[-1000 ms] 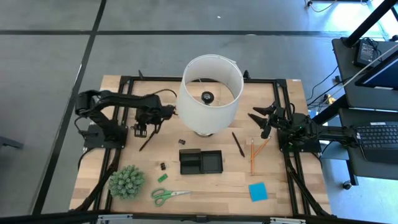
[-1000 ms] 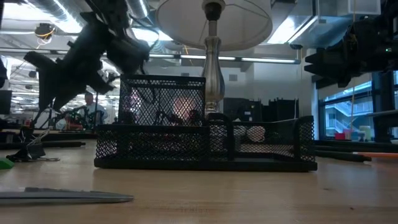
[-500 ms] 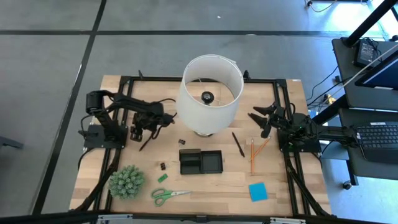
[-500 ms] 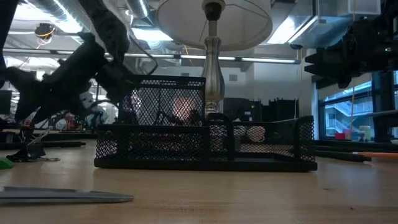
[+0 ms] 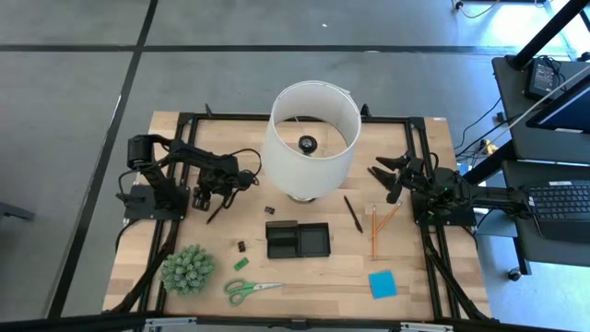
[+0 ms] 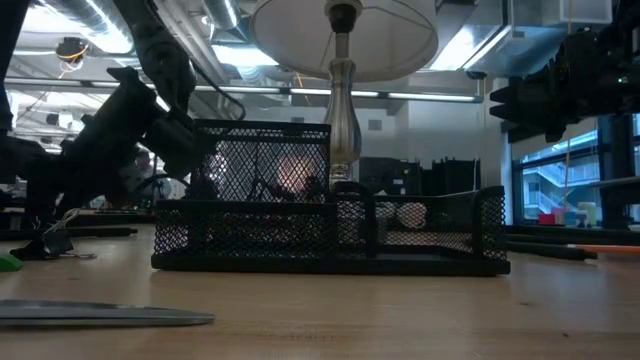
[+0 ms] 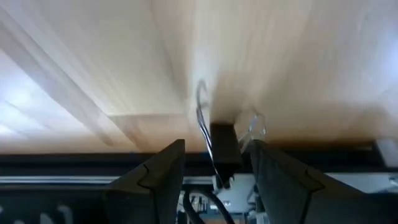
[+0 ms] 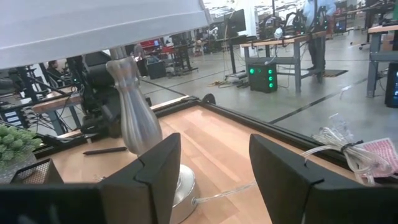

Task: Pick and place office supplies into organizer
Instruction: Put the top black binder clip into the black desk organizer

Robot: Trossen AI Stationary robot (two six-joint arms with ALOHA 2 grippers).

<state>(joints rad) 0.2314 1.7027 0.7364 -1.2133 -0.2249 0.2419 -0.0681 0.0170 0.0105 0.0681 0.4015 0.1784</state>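
- My left gripper point(image 5: 206, 196) hangs low over the tabletop point(image 5: 415, 263) at its left side, fingers point(image 7: 155, 177) partly open and holding nothing; a small binder clip point(image 7: 225, 149) lies between them in the wrist view.
- A dark pen point(image 5: 218, 211) lies just beside that gripper.
- My right gripper point(image 5: 380, 175) waits at the right side, its fingers parted and empty.
- The organizer point(image 5: 298, 240) sits mid-table, in front of the big white lamp point(image 5: 312, 138), which hides the tabletop behind it.
- Another pen point(image 5: 353, 213) and an orange pencil point(image 5: 374, 232) lie right of the organizer; the blue sticky-note pad point(image 5: 383, 283) is nearer the front edge.
- Green scissors point(image 5: 252, 290), an eraser point(image 5: 241, 264), a tiny clip point(image 5: 242, 247) and a spiky plant ball point(image 5: 188, 268) crowd the front left.
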